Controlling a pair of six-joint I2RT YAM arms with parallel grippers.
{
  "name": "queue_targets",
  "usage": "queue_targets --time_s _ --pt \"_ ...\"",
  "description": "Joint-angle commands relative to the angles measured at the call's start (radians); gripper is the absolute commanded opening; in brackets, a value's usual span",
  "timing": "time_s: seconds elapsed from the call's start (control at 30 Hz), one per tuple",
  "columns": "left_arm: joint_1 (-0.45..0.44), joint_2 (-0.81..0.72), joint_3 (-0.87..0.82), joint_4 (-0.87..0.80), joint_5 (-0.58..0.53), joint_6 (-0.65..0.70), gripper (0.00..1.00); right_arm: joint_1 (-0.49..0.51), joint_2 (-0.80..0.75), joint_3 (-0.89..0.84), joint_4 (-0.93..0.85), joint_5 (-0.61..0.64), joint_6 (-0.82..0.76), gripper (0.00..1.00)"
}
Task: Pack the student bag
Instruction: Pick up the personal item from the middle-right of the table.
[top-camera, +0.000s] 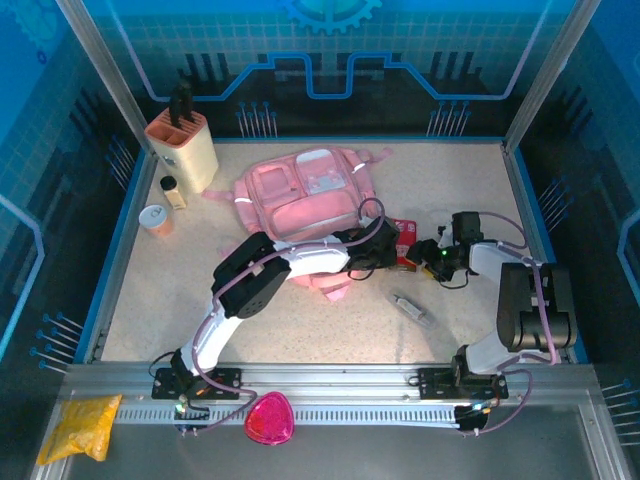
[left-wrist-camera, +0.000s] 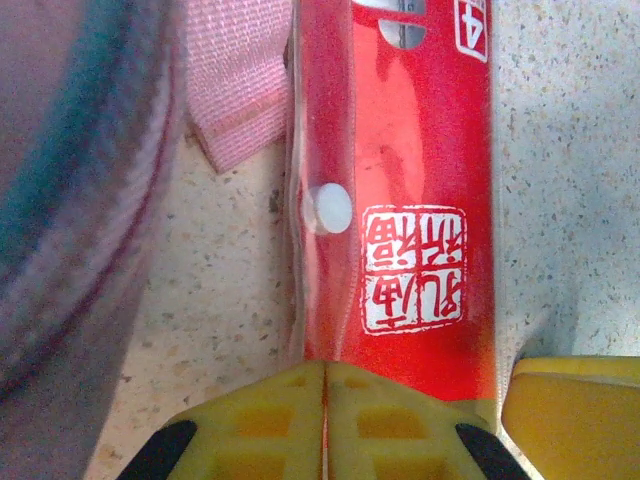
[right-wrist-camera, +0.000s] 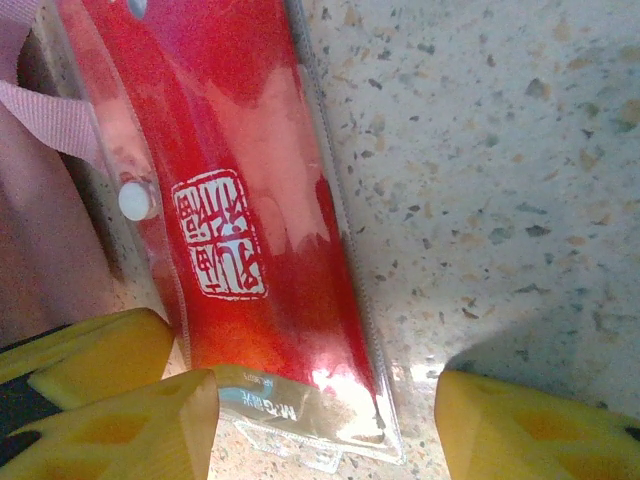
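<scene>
Apparently at pick-up, the flat red plastic-sleeved packet (left-wrist-camera: 420, 200) is pinched by the left end effector (left-wrist-camera: 325, 420), the right end effector (right-wrist-camera: 325, 405) spread astride it, and must next be lifted into the large pink fabric backpack (top-camera: 300, 195) lying alongside.

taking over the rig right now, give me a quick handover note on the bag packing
Left gripper: shut, apparently pinching the near edge of the red pouch.
Right gripper: open, fingers either side of the same pouch end, not gripping.
Student bag: lying on the table, one strap beside the pouch.
Done: nothing visibly packed; the pouch is outside the bag, at its right side.
Left: get the pouch into the bag. A small clear item also lies loose, nearer the arm bases.
</scene>
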Motion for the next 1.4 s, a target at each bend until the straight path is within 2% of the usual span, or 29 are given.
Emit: queue_targets --time_s 0.0,0.23,0.4,0.53,0.63,0.77,0.93,1.13,1.2,1.37 --pt "0.007 0.037 0.023 -0.05 0.012 -0.004 0.07 0.031 0.034 0.018 0.034 -0.105 -0.02 0.59" --pt "0.014 0.029 0.0 -0.076 -0.008 -0.022 0.03 0.031 -0.051 0.003 0.047 -0.165 -0.034 0.61" --pt "0.02 0.016 -0.012 -0.085 -0.019 -0.03 0.02 0.017 -0.076 -0.004 0.018 -0.119 -0.057 0.61" --pt "0.02 -0.001 -0.036 -0.059 0.009 -0.034 0.01 0.007 -0.067 -0.032 0.107 -0.22 -0.042 0.6" --pt "0.02 -0.004 -0.038 -0.046 0.024 -0.043 0.0 0.023 -0.055 -0.025 0.123 -0.242 -0.04 0.58" --pt "0.019 -0.009 -0.039 -0.047 0.027 -0.039 0.0 0.032 -0.051 -0.027 0.131 -0.229 -0.035 0.48" --pt "0.018 -0.028 -0.039 -0.048 0.03 -0.024 0.01 0.021 -0.049 -0.031 0.102 -0.178 -0.046 0.26" --pt "0.018 -0.063 -0.026 -0.054 0.042 0.01 0.06 0.02 -0.08 -0.031 0.102 -0.169 -0.037 0.04" --pt "0.017 -0.081 -0.019 -0.068 0.052 0.024 0.09 0.014 -0.103 -0.031 0.098 -0.162 -0.032 0.0" --pt "0.012 -0.197 -0.071 -0.078 0.052 0.073 0.23 -0.023 -0.203 -0.039 0.046 -0.128 -0.025 0.0"
